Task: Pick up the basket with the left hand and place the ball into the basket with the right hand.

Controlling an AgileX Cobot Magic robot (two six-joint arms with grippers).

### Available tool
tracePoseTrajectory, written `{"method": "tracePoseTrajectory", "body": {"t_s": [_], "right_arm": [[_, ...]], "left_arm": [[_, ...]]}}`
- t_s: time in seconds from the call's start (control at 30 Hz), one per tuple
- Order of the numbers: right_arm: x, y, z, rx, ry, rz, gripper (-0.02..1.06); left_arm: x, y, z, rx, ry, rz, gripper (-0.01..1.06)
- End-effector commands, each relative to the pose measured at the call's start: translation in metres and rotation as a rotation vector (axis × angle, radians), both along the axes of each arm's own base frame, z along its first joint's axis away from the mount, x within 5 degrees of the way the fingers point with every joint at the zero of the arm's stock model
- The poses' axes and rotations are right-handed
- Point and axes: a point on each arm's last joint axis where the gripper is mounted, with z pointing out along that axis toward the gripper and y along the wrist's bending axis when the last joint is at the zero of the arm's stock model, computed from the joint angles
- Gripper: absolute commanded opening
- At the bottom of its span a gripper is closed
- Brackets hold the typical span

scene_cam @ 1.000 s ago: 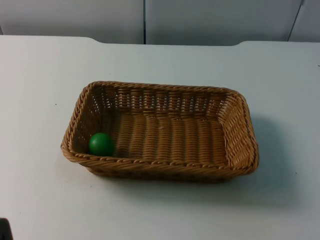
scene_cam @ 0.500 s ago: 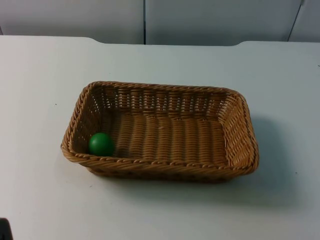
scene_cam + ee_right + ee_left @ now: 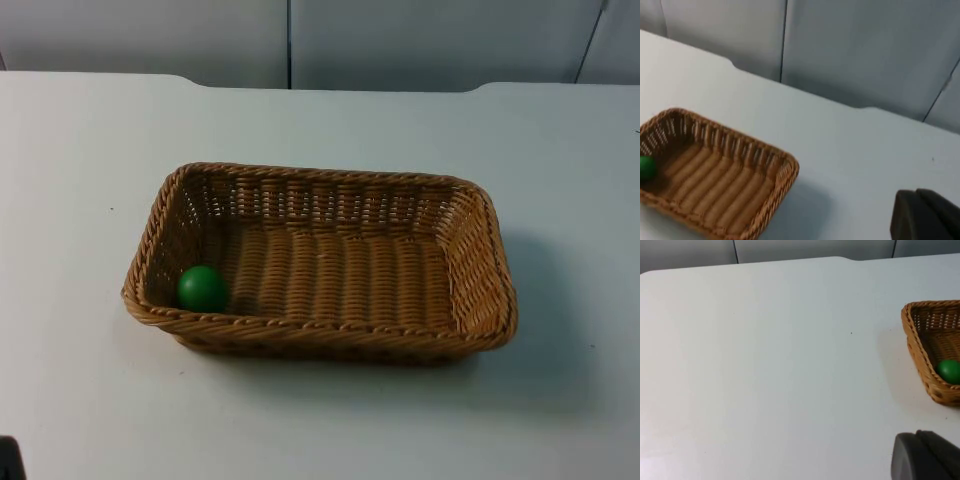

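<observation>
I see the left gripper [image 3: 927, 455] low over bare desk [image 3: 90, 400], well short of the basket [image 3: 480, 275]; it's fully shut; same for right gripper [image 3: 927, 215]; ball [image 3: 203, 288] already sits in the basket's lower-left corner, so I judge the drop done.

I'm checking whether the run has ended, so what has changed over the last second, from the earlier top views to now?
Nothing visibly changed. The green ball lies in the same corner of the wicker basket, which stands in the same place on the white table.
</observation>
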Motion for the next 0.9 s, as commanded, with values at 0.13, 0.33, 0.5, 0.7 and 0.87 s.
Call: {"method": "tracePoseTrajectory", "body": {"t_s": [0.13,0.33,0.5,0.7,0.87], "right_arm": [[-0.041,-0.016,-0.047,0.028,0.11,0.039,0.0],[-0.063,-0.021,-0.078,0.1,0.1,0.096,0.0],[-0.075,-0.028,-0.092,0.114,0.066,0.095,0.0],[-0.078,-0.031,-0.108,0.097,0.079,0.084,0.0],[-0.076,-0.029,-0.107,0.098,0.04,-0.006,0.0]], "left_arm": [[0.0,-0.001,-0.002,-0.007,0.0,-0.006,0.0],[0.0,-0.001,-0.002,-0.007,0.0,-0.006,0.0],[0.0,-0.001,-0.002,-0.007,0.0,-0.006,0.0],[0.0,-0.001,-0.002,-0.007,0.0,-0.006,0.0],[0.0,-0.001,-0.002,-0.008,0.001,-0.008,0.0]]}}
